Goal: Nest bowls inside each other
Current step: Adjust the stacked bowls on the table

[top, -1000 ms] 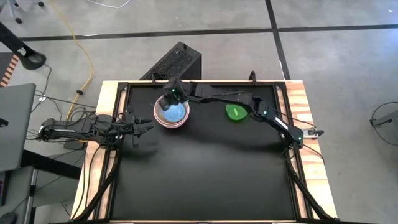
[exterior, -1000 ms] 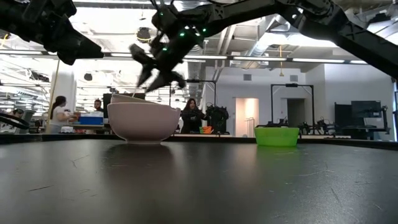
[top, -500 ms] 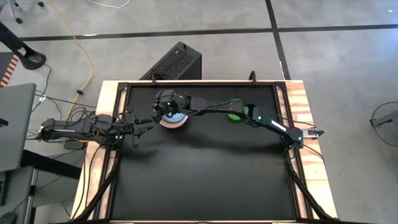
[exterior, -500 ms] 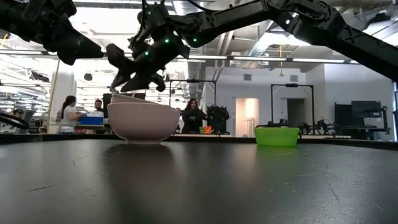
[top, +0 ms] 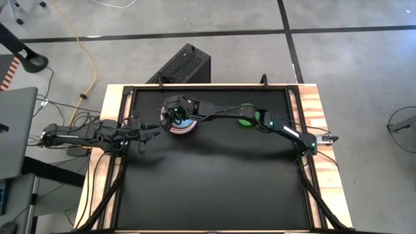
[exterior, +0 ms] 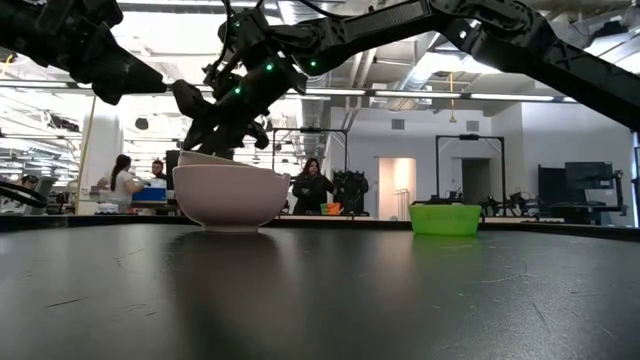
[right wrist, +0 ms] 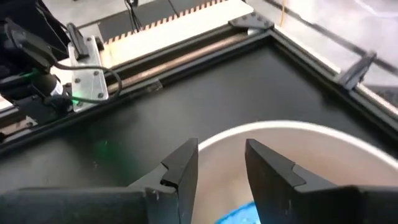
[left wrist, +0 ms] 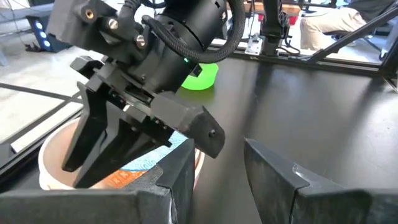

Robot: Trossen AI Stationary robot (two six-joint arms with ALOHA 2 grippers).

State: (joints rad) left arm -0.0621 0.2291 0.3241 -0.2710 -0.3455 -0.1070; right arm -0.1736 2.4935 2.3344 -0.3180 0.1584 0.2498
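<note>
A stack of nested bowls (exterior: 230,195), pale pink outside with a light blue bowl (left wrist: 146,163) inside, rests on its base at the table's far left. My right gripper (right wrist: 221,146) is open and slants down over the stack's left rim (right wrist: 280,126), hiding most of the stack in the high view (top: 187,127). The small green bowl (exterior: 445,218) stands alone to the right, partly under the right arm (top: 244,119). My left gripper (left wrist: 217,146) waits open at the table's left edge (top: 155,134), close to the stack. My right gripper comes at the stack from above, slanting toward the table's left. One finger (right wrist: 180,165) is at the rim and the other finger (right wrist: 267,165) is over the inside. Whether either finger touches the bowls, I cannot tell.
The black mat (top: 214,188) lies bare across the table's near half. Wooden strips (top: 97,162) run along both sides. A black box (top: 185,65) stands on the floor behind the far edge. People (exterior: 310,185) show in the room beyond.
My right gripper has come from above the stack's far rim toward the table's near-left and down, rolling as it went. It now sits low over the stack's left part and covers the blue bowl in the high view. The bowls have stayed in place.
</note>
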